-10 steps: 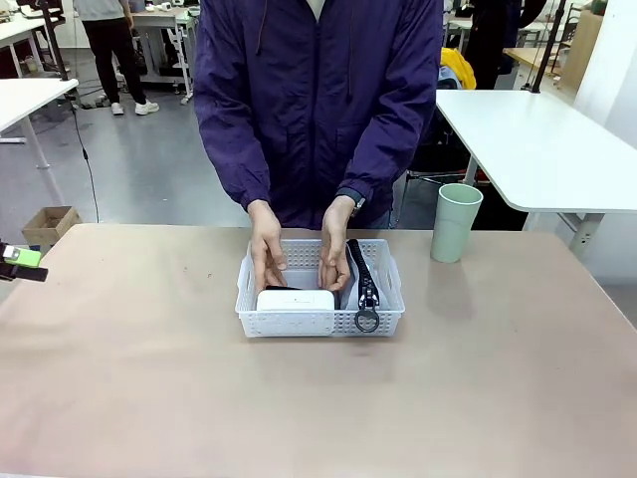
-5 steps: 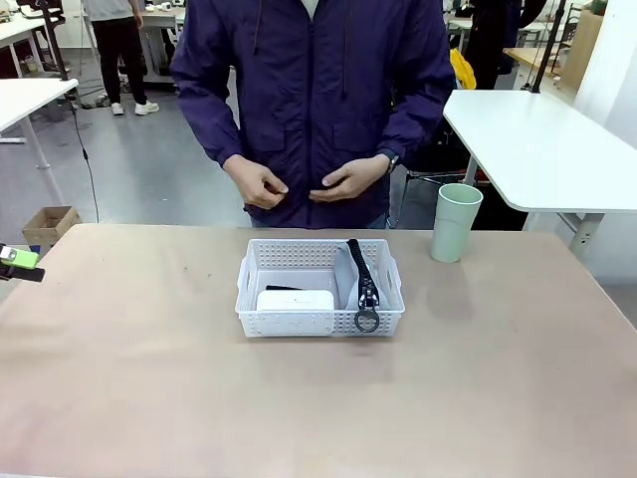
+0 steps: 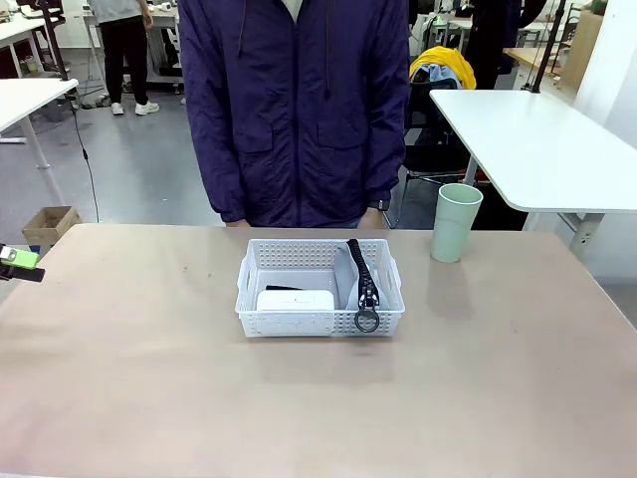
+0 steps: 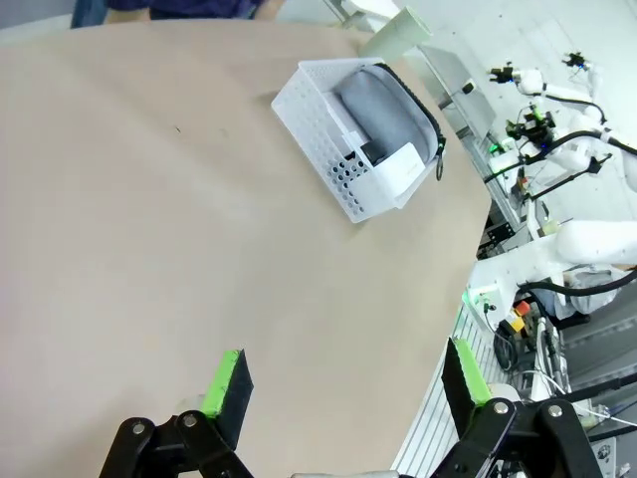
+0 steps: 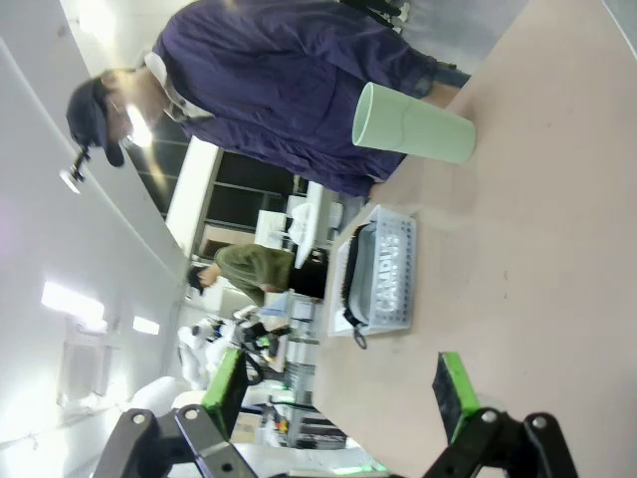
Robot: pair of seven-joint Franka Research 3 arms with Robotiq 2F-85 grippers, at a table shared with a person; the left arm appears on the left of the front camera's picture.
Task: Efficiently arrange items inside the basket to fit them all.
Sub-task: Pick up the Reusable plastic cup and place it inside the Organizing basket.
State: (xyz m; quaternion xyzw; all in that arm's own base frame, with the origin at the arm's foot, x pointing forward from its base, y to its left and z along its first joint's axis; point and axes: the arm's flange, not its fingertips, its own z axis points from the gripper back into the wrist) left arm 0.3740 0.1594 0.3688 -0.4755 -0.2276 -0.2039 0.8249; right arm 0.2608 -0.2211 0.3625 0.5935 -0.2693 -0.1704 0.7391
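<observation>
The white lattice basket (image 3: 299, 324) sits mid-table. Inside it a white box (image 3: 296, 300) lies at the front left, and a thin black edge behind it may be the stapler (image 3: 284, 288). The grey pouch (image 3: 348, 282) fills the right side, its black strap and ring (image 3: 366, 321) draped over the front rim. The pale green cup (image 3: 457, 222) stands on the table to the right of the basket. My left gripper (image 4: 346, 378) hangs open over the bare left end of the table, far from the basket (image 4: 328, 149). My right gripper (image 5: 338, 390) is open too, with cup (image 5: 413, 124) and basket (image 5: 393, 264) ahead.
A person in a dark purple jacket (image 3: 299, 110) stands at the far edge behind the basket, hands out of sight. The tan tabletop (image 3: 149, 378) lies bare around the basket. White tables (image 3: 537, 139) stand beyond the right side.
The person's hands have lifted out of the basket and drawn back out of sight, and the person stands upright. The items and both grippers have not moved.
</observation>
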